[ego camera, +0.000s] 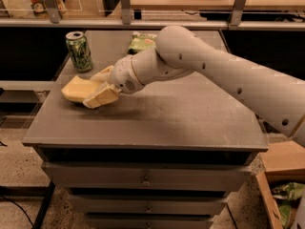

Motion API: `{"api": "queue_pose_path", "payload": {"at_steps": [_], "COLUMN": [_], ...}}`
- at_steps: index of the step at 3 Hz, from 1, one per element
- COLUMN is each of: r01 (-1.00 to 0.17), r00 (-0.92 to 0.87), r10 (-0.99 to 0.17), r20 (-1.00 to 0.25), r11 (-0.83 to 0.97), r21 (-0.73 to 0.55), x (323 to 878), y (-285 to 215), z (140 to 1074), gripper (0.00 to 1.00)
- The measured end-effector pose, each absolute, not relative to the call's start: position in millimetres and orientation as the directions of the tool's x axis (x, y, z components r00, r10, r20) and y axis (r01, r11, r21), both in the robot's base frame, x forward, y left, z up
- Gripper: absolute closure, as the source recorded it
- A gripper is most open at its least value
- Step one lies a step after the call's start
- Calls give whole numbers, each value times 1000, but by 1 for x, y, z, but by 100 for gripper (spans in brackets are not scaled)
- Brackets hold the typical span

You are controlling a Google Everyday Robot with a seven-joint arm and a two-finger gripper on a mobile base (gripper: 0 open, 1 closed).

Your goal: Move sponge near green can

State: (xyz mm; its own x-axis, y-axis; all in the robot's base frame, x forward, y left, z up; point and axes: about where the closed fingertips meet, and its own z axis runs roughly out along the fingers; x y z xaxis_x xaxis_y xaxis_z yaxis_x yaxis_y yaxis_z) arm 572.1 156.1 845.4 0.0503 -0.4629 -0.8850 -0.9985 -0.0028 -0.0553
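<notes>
Transport step: gripper (pixel 95 87) clamped on the sponge (pixel 72 88), short of the green can (pixel 78 51).
Next: carry it toward the can, release just beside, likely without knocking it.

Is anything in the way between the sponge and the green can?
Nothing visible. The claw grips the sponge, and only tabletop lies between it and the green can. The green snack bag sits off to the side.

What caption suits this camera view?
Gripper of white robot arm holds a pale yellow foam sponge near an upright green drink can on a grey cabinet.
</notes>
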Motion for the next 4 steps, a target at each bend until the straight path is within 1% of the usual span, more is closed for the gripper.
{"api": "queue_pose_path", "payload": {"at_steps": [2, 3, 4], "r01": [-998, -999, -998], "r00": [40, 38, 38], "r10": [-457, -451, -447], "r20": [-889, -892, -894], "r11": [16, 17, 20], "r21": [-53, -52, -52], "x": [602, 613, 620], "y": [156, 160, 162], "z": [846, 845, 847], "gripper": [41, 23, 1]}}
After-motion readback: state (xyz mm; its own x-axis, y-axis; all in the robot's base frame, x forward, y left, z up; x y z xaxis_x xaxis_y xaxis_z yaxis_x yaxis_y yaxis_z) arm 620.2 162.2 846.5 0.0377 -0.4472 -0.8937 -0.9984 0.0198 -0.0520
